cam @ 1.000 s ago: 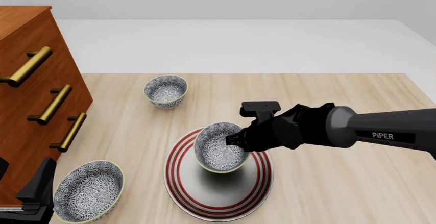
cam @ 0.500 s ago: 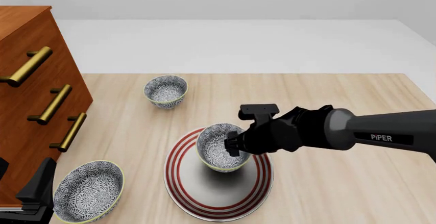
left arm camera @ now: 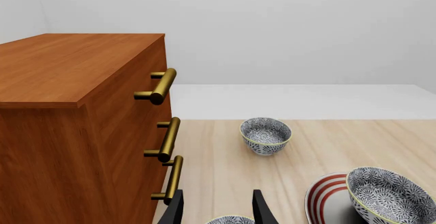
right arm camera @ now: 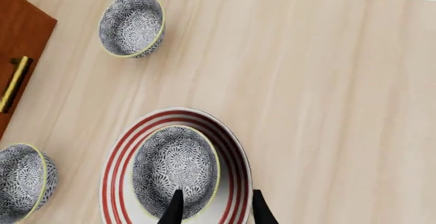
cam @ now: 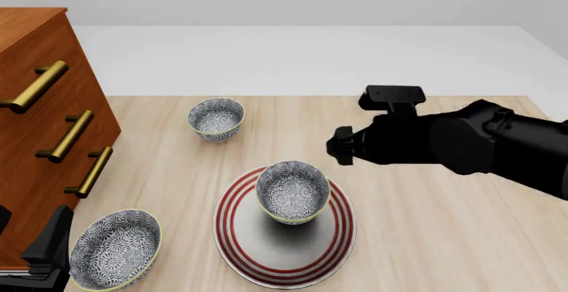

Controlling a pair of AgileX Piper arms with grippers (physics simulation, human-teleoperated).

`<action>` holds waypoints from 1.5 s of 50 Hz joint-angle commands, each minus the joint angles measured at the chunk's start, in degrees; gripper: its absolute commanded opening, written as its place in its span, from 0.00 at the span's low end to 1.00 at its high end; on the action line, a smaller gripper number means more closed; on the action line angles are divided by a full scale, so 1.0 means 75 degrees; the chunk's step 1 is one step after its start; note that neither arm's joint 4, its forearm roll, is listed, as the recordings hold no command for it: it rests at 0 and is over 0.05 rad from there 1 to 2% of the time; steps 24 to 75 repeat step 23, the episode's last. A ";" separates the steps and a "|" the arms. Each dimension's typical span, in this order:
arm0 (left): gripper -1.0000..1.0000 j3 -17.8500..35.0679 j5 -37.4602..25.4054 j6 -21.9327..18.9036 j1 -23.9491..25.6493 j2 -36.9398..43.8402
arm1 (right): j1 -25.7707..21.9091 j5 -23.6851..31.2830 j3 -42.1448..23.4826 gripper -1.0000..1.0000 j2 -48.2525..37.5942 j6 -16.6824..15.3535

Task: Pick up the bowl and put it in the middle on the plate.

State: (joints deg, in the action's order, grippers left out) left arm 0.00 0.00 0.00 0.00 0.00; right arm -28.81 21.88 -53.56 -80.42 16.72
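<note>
At the table's near left corner, the left gripper [cam: 40,255] sits low and largely cut off by the front view's edge; its own wrist camera shows two dark fingers [left arm camera: 175,208] spread apart with nothing between them, only their upper parts in view. Just beside it stands a wide patterned bowl [cam: 116,249], its lower rim clipped by the picture's edge and only a sliver of it visible in the left wrist view. Along the near edge, roughly midway across the table [cam: 443,225], lies the plate [cam: 284,255], white with red rings, and the bowl [cam: 292,191] stands upright on it, set toward the plate's far side rather than dead centre, hiding part of the far rings. The right gripper [right arm camera: 212,206] hangs above the plate's right portion, clear of the bowl; its fingers [right arm camera: 258,208] are parted and hold nothing, though only their tips show in the right wrist view, and in the front view the bulky black right arm [cam: 461,142] hides them altogether. That arm comes in from the right edge and covers a stretch of tabletop behind the plate. Farther back, toward the far left, a smaller patterned bowl [cam: 215,119] stands alone on bare wood, well apart from the plate. A wooden chest of drawers [cam: 40,126] with three brass handles [cam: 69,134] lines the table's left edge, its top and lower body cropped.
</note>
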 commanded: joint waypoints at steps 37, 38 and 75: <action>1.00 0.0000 0.0000 0.0000 0.0000 0.0000 | 0.2432 0.1219 0.2742 1.00 0.7201 -0.0106; 1.00 0.0000 0.0000 0.0000 0.0000 0.0000 | 0.2432 0.1219 0.2742 1.00 0.7201 -0.0106; 1.00 0.0000 0.0000 0.0000 0.0000 0.0000 | 0.2432 0.1219 0.2742 1.00 0.7201 -0.0106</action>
